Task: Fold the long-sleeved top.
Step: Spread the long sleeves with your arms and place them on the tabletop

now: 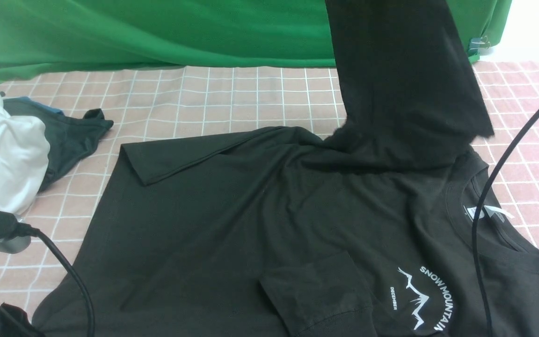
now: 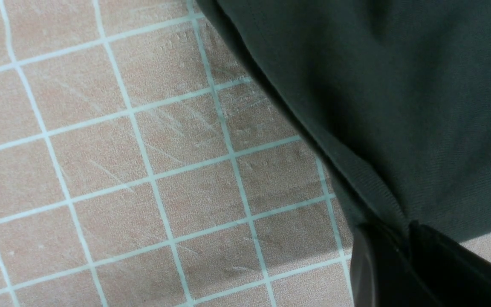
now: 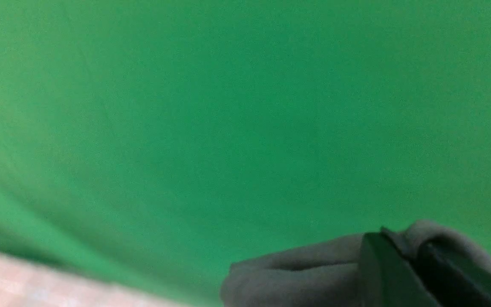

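The long-sleeved top (image 1: 251, 224) lies spread on the checked table (image 1: 204, 98), black, with its neck label (image 1: 482, 213) at the right and a white mountain print (image 1: 421, 299) near the front. One sleeve (image 1: 400, 70) is lifted steeply and runs out of the top of the front view. In the right wrist view my right gripper (image 3: 407, 243) is shut on that cloth (image 3: 296, 268), high against the green backdrop. The other sleeve (image 1: 321, 295) lies folded over the body. In the left wrist view my left gripper (image 2: 409, 226) is shut on an edge of the top (image 2: 399, 106), low over the table.
A white garment (image 1: 3, 150) and a smaller dark cloth with a blue edge (image 1: 68, 135) lie at the table's left. A green backdrop (image 1: 157, 32) hangs behind. Black cables (image 1: 477, 262) cross the right and the lower left (image 1: 73, 276) of the front view.
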Action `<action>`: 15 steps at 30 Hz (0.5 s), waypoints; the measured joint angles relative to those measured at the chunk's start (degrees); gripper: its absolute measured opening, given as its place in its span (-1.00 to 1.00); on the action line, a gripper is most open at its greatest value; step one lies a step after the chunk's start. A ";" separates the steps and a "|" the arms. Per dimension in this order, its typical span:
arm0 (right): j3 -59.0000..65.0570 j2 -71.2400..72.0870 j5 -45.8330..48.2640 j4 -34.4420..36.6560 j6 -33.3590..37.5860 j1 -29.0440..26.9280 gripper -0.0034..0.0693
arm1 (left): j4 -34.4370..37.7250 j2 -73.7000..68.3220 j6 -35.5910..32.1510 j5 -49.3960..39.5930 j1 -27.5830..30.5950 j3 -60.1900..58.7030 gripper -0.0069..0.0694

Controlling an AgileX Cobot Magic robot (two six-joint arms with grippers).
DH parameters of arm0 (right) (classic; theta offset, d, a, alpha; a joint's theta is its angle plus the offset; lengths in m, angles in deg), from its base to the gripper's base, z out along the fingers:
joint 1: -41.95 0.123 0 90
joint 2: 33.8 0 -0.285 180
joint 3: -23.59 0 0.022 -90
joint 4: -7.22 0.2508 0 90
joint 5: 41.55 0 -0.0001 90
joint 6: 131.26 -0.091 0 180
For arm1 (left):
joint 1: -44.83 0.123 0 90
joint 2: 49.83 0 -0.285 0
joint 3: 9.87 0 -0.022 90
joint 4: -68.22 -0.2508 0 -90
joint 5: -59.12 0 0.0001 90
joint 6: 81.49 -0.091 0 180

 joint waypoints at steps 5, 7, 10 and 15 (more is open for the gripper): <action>-3.00 0.29 4.14 0.05 -1.16 0.52 -0.73 | 0.00 0.00 0.00 0.00 0.00 0.00 -0.69; -3.12 0.34 8.89 0.05 -1.18 0.90 -0.73 | 0.00 0.00 0.00 0.05 0.00 0.00 -0.69; -1.58 0.34 17.43 -0.09 -1.23 2.09 -0.73 | 0.00 0.00 0.00 0.05 0.00 0.00 -0.69; 4.10 0.56 26.69 -0.48 -1.17 4.87 -0.73 | 0.00 0.00 0.00 0.05 0.00 0.00 -0.69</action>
